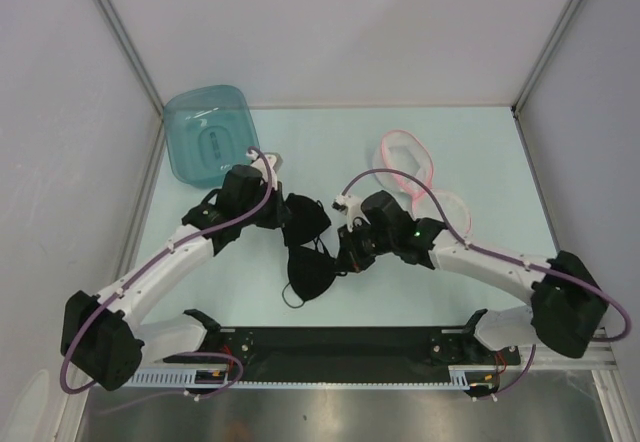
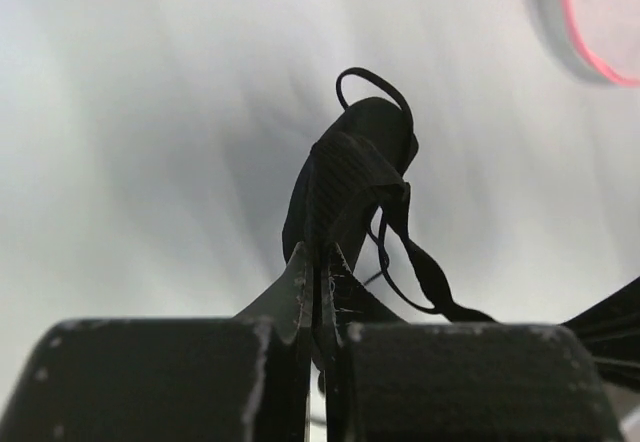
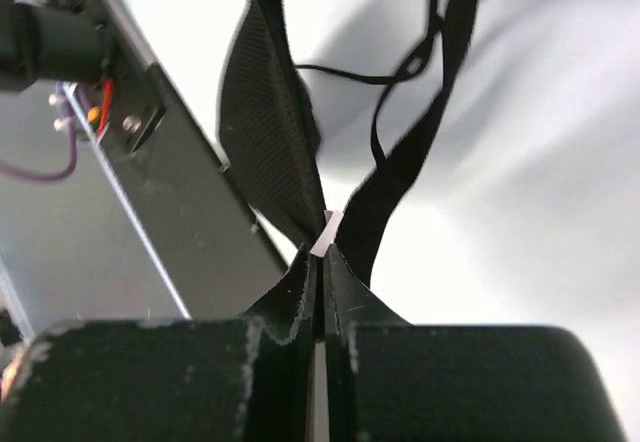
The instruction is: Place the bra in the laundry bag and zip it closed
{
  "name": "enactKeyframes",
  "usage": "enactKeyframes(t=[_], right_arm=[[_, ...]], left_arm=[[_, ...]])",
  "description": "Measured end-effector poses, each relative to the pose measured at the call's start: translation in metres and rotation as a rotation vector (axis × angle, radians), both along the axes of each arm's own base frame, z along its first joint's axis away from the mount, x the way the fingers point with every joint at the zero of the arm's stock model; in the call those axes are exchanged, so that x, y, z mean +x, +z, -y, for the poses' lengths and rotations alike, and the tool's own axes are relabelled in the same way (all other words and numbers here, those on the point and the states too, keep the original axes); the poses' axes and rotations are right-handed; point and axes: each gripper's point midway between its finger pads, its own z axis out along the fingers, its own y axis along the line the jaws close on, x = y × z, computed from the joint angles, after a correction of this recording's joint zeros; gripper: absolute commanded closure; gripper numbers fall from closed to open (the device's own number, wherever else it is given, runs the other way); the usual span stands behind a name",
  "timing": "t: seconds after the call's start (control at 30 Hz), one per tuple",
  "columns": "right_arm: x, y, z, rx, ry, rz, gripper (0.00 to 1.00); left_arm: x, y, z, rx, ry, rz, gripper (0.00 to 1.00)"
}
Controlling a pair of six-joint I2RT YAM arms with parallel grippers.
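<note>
Left gripper: jaws closed tight on an edge of the bra, with one cup bunched just beyond the fingertips in the left wrist view.
Right gripper: jaws pressed together on a fabric band at the bra's other end.
Bra position: it lay spread between the two grippers at mid-table, well apart from the laundry bag. Whether it was clear of the table could not be told.
Laundry bag position: it lay at the far right, behind the right arm, with its pink-edged halves apart.
Risk, slip: each grip held only a narrow edge, so pulling the two ends apart would likely tug the fabric free.
Risk, snag: loose thin straps hung near both sets of fingers and could catch on release.
Risk, bag shift: the right arm and its cable passed close over the bag and could drag it.
Tub: teal, far left, not involved.
Writing: a small white tag showed at the right fingertips, but no print was legible, and no brand was visible elsewhere.
</note>
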Motion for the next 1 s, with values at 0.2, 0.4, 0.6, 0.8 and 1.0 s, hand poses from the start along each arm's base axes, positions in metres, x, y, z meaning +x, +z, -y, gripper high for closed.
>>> enactKeyframes(t=[0.2,0.4,0.6,0.8,1.0], right_arm=[[-0.017,0.047,0.021,0.000,0.046,0.104,1.00],[-0.020,0.081,0.040,-0.004,0.031,0.179,1.00],[-0.007,0.060,0.055,-0.097,-0.011,0.146,1.00],[0.031,0.026,0.072,-0.178,-0.109,0.071,1.00],[0.057,-0.001,0.078,-0.202,-0.154,0.000,1.00]], left_arm=[[-0.031,0.017,0.026,-0.050,-0.235,-0.010,1.00],[-0.074,0.028,0.069,-0.159,-0.492,-0.096,1.00],[-0.095,-0.008,0.100,-0.194,-0.616,-0.264,1.00],[-0.088,-0.067,0.110,-0.164,-0.580,-0.427,1.00],[-0.060,-0.092,0.116,-0.153,-0.519,-0.491,0.92]])
